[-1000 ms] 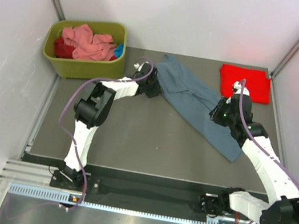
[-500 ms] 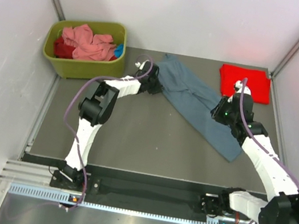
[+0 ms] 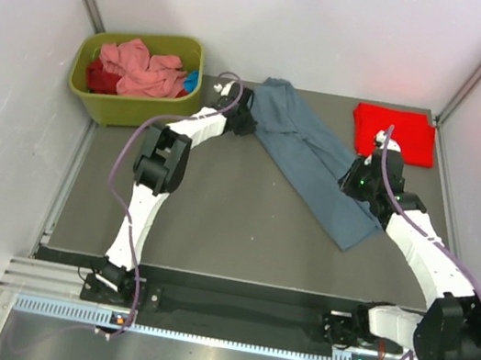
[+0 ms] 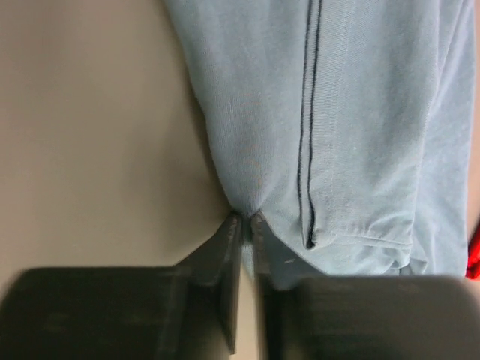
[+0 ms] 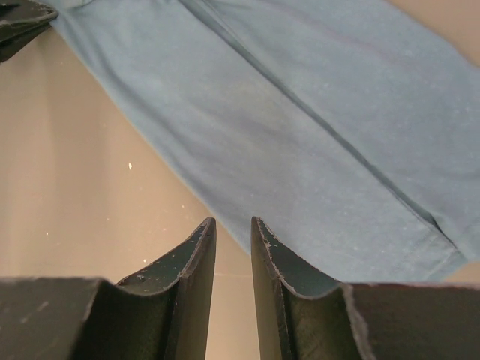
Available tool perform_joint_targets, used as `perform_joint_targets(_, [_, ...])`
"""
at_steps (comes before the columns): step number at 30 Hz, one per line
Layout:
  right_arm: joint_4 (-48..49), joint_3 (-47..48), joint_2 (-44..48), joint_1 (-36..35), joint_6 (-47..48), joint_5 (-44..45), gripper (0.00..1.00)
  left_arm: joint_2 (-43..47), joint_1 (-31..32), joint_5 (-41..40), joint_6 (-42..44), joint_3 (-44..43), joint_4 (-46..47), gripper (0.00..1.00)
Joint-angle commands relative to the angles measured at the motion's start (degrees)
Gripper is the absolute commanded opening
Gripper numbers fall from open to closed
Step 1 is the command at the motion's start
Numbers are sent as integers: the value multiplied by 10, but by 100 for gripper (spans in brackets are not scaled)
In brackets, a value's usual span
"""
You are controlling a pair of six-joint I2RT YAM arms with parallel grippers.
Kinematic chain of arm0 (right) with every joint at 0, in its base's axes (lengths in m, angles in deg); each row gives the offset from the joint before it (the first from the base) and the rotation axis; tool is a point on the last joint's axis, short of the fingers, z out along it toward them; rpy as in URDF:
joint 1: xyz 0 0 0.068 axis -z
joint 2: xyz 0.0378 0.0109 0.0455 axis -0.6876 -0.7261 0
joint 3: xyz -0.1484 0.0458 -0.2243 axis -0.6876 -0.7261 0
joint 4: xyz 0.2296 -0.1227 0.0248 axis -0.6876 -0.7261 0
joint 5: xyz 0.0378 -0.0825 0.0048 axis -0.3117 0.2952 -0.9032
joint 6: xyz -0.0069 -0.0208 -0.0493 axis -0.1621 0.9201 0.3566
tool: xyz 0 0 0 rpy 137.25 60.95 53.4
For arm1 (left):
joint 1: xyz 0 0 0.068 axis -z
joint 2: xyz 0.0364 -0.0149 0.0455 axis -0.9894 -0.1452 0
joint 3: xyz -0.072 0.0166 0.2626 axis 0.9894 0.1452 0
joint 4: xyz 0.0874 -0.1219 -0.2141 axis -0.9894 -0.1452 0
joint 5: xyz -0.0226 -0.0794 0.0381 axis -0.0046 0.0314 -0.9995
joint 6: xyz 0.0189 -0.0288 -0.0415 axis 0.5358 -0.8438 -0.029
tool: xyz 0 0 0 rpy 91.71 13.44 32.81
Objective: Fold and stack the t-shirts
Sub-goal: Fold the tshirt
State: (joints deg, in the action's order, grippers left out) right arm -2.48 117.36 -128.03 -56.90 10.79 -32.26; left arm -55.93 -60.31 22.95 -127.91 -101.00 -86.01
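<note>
The slate blue-grey t-shirt (image 3: 317,167) lies as a long diagonal band across the table, from near the bin down to the right. My left gripper (image 3: 248,125) is shut on its upper-left edge; in the left wrist view the jaws (image 4: 246,217) pinch a fold of the cloth (image 4: 337,112). My right gripper (image 3: 353,177) hovers at the band's right side. Its jaws (image 5: 232,221) stand a narrow gap apart with only bare table between them, and the shirt's edge (image 5: 300,127) lies just ahead. A folded bright red t-shirt (image 3: 396,133) lies at the back right.
The olive-green bin (image 3: 132,109) at the back left holds a salmon pink t-shirt (image 3: 143,70) and a dark red one (image 3: 100,79). White walls close in the table on three sides. A sliver of red cloth (image 4: 474,259) shows at the left wrist view's right edge.
My left gripper has pulled the blue-grey shirt up and to the left. Its lower right end has slid left. My right gripper has stayed nearly in place.
</note>
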Motion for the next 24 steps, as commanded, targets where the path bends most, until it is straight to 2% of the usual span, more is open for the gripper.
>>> perform_joint_targets(1, [12,30,8,12,4,-7,27,51,-4,-45,25,19,-43,18])
perform_joint_targets(3, [-8,44,14,19,9,-8,27,112,4,-58,25,55,-29,31])
perform_joint_targets(6, [-45,68,23,32,9,-8,27,201,43,-62,10,145,0,41])
perform_joint_targets(8, [-67,83,31,39,8,-6,27,263,66,-51,-14,216,11,42])
perform_joint_targets(11, [-107,89,51,47,5,-2,27,325,132,-15,-61,316,78,42])
perform_joint_targets(13, [-122,93,71,54,-1,-2,27,350,200,-34,-91,361,98,41])
perform_joint_targets(15, [-143,98,88,58,-10,-8,27,358,269,-55,-106,381,114,41])
perform_joint_targets(19, [-173,119,143,62,-16,-11,27,334,353,-82,-191,417,189,42])
perform_joint_targets(24, [-206,143,179,65,-7,-2,28,251,422,-94,-249,360,219,41])
